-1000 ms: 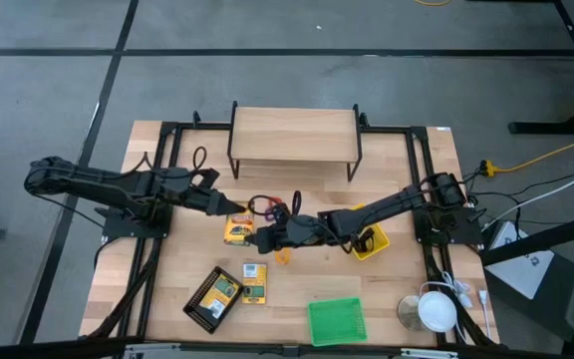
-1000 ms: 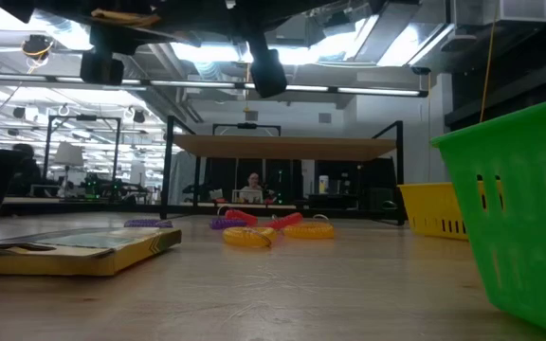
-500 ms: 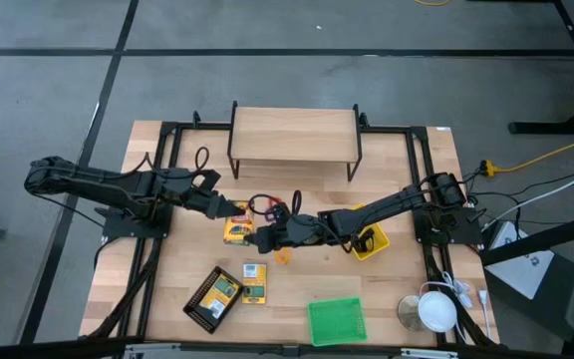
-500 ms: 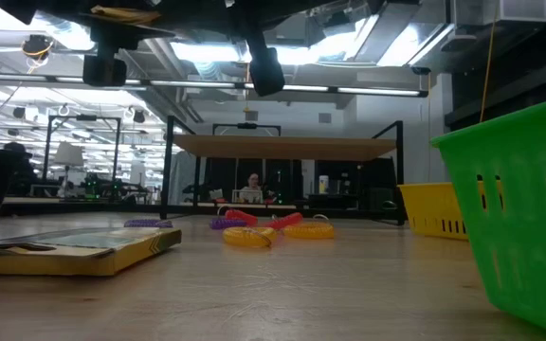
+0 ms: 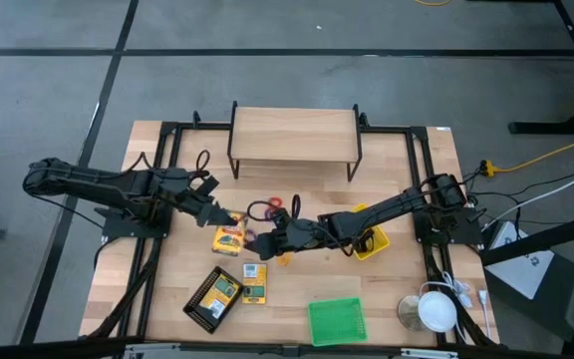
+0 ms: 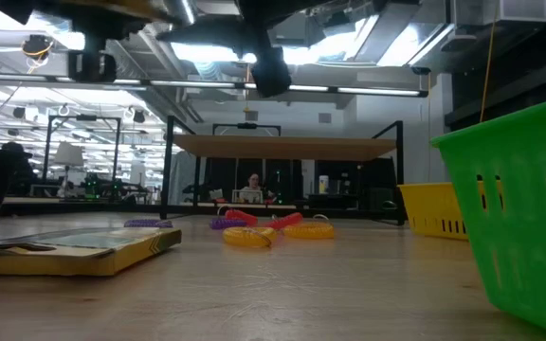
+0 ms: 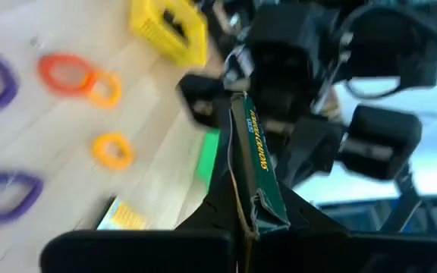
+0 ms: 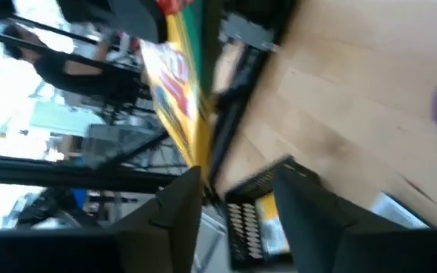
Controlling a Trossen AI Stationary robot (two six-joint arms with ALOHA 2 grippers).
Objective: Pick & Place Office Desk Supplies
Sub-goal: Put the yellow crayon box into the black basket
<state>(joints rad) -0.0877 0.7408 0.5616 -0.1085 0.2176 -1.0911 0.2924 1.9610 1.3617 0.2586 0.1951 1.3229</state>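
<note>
Green bin (image 5: 336, 320): at the near edge of the surface (image 5: 407, 269), well apart from both hands.
Black mesh tray (image 5: 213, 298): near the front too, with a flat yellow box in it; a second small box (image 5: 254, 283) lies just beside it.
Left hand (image 5: 229, 218): squeezed onto a flat yellow crayon box (image 5: 229, 237), gripping one end. The left wrist view shows the box edge-on between the fingers (image 7: 222, 199), its green side up.
Crayon box: held up off the wood (it sits just in front of the left hand, between the two hands).
Right hand (image 5: 260, 243): its fingers (image 8: 177, 208) stand apart, right next to the other end of the same box. I cannot tell if they touch it.
Orange ring (image 5: 283, 257): on the wood just beside the right hand.
Other rings: a dark purple ring (image 5: 260, 210) and a red ring (image 5: 275, 204) lie just past both hands. The low view shows yellow, red and purple rings (image 6: 271, 227) lying flat in a bunch.
Yellow bin (image 5: 370, 239): under the right arm, behind its hand.
Wooden shelf (image 5: 294, 134): at the far edge, well past both hands.
</note>
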